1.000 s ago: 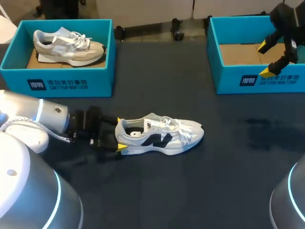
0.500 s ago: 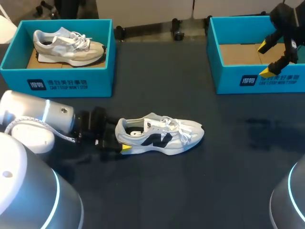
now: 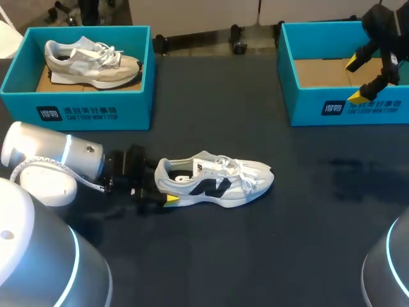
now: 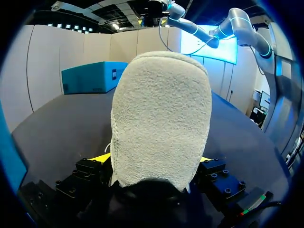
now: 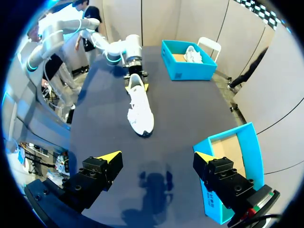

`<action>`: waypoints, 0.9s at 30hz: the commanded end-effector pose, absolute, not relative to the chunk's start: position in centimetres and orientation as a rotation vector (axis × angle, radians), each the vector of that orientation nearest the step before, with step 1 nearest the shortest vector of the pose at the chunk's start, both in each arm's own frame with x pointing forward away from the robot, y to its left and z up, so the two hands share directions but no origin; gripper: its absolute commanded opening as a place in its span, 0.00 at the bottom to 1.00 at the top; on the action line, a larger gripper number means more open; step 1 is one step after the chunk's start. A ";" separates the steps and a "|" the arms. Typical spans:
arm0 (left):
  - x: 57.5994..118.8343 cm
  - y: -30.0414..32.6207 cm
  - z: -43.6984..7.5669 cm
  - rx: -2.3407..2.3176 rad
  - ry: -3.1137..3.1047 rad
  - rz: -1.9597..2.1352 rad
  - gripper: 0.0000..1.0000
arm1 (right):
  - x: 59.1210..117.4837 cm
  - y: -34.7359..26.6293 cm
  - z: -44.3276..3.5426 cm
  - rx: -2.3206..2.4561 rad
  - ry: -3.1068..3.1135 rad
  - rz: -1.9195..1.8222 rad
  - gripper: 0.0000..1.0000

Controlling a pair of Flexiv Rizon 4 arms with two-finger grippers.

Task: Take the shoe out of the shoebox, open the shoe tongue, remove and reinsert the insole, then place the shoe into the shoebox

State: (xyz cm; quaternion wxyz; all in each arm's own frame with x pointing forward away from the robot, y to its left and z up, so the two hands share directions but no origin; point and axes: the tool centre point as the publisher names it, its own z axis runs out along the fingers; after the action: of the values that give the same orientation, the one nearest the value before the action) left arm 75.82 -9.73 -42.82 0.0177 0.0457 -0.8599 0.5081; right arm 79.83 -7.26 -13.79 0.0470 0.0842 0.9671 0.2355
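A white shoe point(image 3: 217, 182) with a black side mark lies on its sole on the dark table, toe pointing right. My left gripper point(image 3: 163, 187) straddles its heel, one yellow tip on the near side and the other hidden behind the shoe. In the left wrist view the fuzzy heel point(image 4: 161, 118) fills the gap between the wide-set fingers of my left gripper point(image 4: 154, 159), and I see no squeeze on it. My right gripper point(image 3: 358, 80) hangs open and empty above the right shoebox point(image 3: 345, 109). The right wrist view looks past the right gripper point(image 5: 156, 159) down at the shoe point(image 5: 140, 107).
A second teal shoebox point(image 3: 77, 105) at the back left holds a grey-beige shoe point(image 3: 92, 62). The right shoebox point(image 5: 237, 142) shows only its cardboard floor. Dark bare table lies between the boxes and in front of the shoe.
My left arm has slid a little to the right, so its fingers reach further along the heel. The shoe and my right arm have stayed put.
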 end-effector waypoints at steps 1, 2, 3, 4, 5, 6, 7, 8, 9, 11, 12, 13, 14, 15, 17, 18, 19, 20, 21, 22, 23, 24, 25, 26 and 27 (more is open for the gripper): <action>76.0 -10.1 -43.3 0.142 -2.668 1.576 0.04 | 80.0 -7.2 -13.8 0.258 2.954 0.714 1.00; 75.9 -10.1 -43.3 0.139 -2.663 1.577 0.00 | 80.0 -7.2 -13.8 0.258 2.954 0.714 1.00; 75.9 -10.1 -43.3 0.136 -2.659 1.577 0.00 | 80.0 -7.2 -13.8 0.258 2.954 0.714 1.00; 75.8 -10.2 -43.4 0.131 -2.657 1.573 0.00 | 80.0 -7.2 -13.8 0.258 2.954 0.714 1.00; 75.8 -10.2 -43.3 0.127 -2.657 1.572 0.00 | 80.0 -7.2 -13.8 0.258 2.954 0.714 1.00; 75.8 -10.3 -43.3 0.125 -2.658 1.571 0.00 | 80.0 -7.2 -13.8 0.258 2.954 0.714 1.00; 75.7 -10.4 -43.2 0.119 -2.659 1.565 0.00 | 80.0 -7.2 -13.8 0.258 2.954 0.714 1.00; 75.7 -10.4 -43.2 0.119 -2.659 1.565 0.00 | 80.0 -7.2 -13.8 0.258 2.954 0.714 1.00; 75.7 -10.4 -43.2 0.119 -2.659 1.565 0.00 | 80.0 -7.2 -13.8 0.258 2.954 0.714 1.00; 75.7 -10.4 -43.2 0.119 -2.659 1.565 0.00 | 80.0 -7.2 -13.8 0.258 2.954 0.714 1.00; 75.7 -10.4 -43.2 0.119 -2.659 1.565 0.00 | 80.0 -7.2 -13.8 0.258 2.954 0.714 1.00; 75.7 -10.4 -43.2 0.119 -2.659 1.565 0.00 | 80.0 -7.2 -13.8 0.258 2.954 0.714 1.00; 75.7 -10.4 -43.2 0.119 -2.659 1.565 0.00 | 80.0 -7.2 -13.8 0.258 2.954 0.714 1.00; 75.7 -10.4 -43.2 0.119 -2.659 1.565 0.00 | 80.0 -7.2 -13.8 0.258 2.954 0.714 1.00; 75.7 -10.4 -43.2 0.119 -2.659 1.565 0.00 | 80.0 -7.2 -13.8 0.258 2.954 0.714 1.00; 75.7 -10.4 -43.2 0.119 -2.659 1.565 0.00 | 80.0 -7.2 -13.8 0.258 2.954 0.714 1.00; 75.7 -10.4 -43.2 0.119 -2.659 1.565 0.00 | 80.0 -7.2 -13.8 0.258 2.954 0.714 1.00; 75.7 -10.4 -43.2 0.119 -2.659 1.565 0.00 | 80.0 -7.2 -13.8 0.258 2.954 0.714 1.00; 75.7 -10.4 -43.2 0.119 -2.659 1.565 0.00 | 80.0 -7.2 -13.8 0.258 2.954 0.714 1.00; 75.7 -10.4 -43.2 0.119 -2.659 1.565 0.00 | 80.0 -7.2 -13.8 0.258 2.954 0.714 1.00; 75.7 -10.4 -43.2 0.119 -2.659 1.565 0.00 | 80.0 -7.2 -13.8 0.258 2.954 0.714 1.00; 75.7 -10.4 -43.2 0.119 -2.659 1.565 0.00 | 80.0 -7.2 -13.8 0.258 2.954 0.714 1.00; 75.7 -10.4 -43.2 0.119 -2.659 1.565 0.00 | 80.0 -7.2 -13.8 0.258 2.954 0.714 1.00; 75.7 -10.4 -43.2 0.119 -2.659 1.565 0.00 | 80.0 -7.2 -13.8 0.258 2.954 0.714 1.00; 75.7 -10.4 -43.2 0.119 -2.659 1.565 0.00 | 80.0 -7.2 -13.8 0.258 2.954 0.714 1.00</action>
State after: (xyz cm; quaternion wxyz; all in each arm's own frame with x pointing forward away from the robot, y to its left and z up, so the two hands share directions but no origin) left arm 75.74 -9.89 -42.82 0.0258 0.0386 -0.8600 0.5081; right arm 79.83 -7.26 -13.79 0.0470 0.0842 0.9671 0.2355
